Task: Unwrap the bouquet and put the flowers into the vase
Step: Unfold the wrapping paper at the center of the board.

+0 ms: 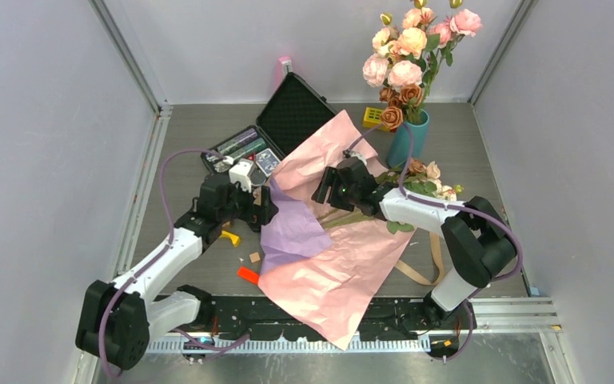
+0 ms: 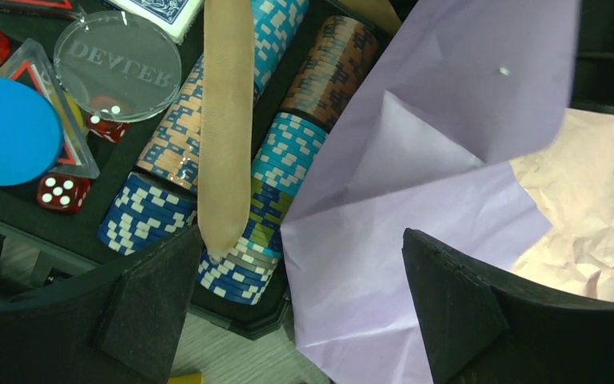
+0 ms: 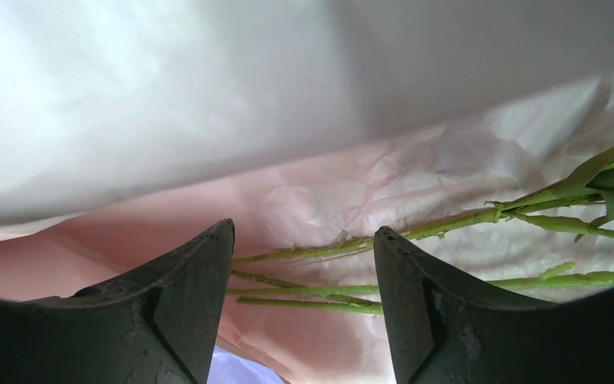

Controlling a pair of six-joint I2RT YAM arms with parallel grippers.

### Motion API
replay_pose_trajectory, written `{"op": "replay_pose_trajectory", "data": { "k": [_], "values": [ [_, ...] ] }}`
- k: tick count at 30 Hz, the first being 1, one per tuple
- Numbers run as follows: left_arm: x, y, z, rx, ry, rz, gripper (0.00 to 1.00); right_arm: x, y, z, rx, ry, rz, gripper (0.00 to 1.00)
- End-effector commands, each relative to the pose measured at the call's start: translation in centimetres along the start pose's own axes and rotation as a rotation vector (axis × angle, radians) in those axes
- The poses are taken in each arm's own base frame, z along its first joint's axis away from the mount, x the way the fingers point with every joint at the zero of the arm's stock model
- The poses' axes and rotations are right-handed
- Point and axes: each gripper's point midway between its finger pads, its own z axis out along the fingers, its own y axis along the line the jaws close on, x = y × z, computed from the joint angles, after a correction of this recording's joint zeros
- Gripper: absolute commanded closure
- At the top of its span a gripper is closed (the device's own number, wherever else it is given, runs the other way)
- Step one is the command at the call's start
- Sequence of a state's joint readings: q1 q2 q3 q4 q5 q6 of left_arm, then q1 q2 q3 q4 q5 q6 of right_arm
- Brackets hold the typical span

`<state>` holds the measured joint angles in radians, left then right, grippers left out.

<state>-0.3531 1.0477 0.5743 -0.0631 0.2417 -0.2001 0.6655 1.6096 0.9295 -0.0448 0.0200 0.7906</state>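
Grey wood tbl, pale walls, alu rails

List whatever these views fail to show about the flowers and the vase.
- Slim teal vase, top view: mouth hidden by the big pink-cream rose bunch.
- Small pink and white roses: partly behind the right arm in top view; cut off by the right wrist view's edge.
- Thin green stems, top view: partly under the right hand.

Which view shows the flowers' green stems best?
The right wrist view: the stems lie close on the pink paper, past the right gripper. The top view shows them mostly hidden by that arm; the left wrist view shows none.
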Motion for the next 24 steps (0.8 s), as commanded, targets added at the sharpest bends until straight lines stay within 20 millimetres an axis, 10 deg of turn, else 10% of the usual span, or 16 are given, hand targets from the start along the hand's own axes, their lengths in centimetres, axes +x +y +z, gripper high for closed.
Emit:
{"op": "replay_pose_trajectory", "data": {
  "k": [1,16,24],
  "values": [
    [-4.4,-0.7,0.7,0.034,-0.115,0.043,0.00,-0.8,1.6,0.0,-0.051,0.001,-0.018,0.31],
    [-3.7,-0.7,2.9,0.066,-0.106,-0.005,0.42,0.8,1.3,-0.6,-0.078,0.050,-0.017,0.35],
    [-2.7,-1.5,3.0,0.111,-0.080,-0.057,0.92,1.3,0.7,-1.6,-0.069,0.060,-0.022,0.35]
  ]
}}
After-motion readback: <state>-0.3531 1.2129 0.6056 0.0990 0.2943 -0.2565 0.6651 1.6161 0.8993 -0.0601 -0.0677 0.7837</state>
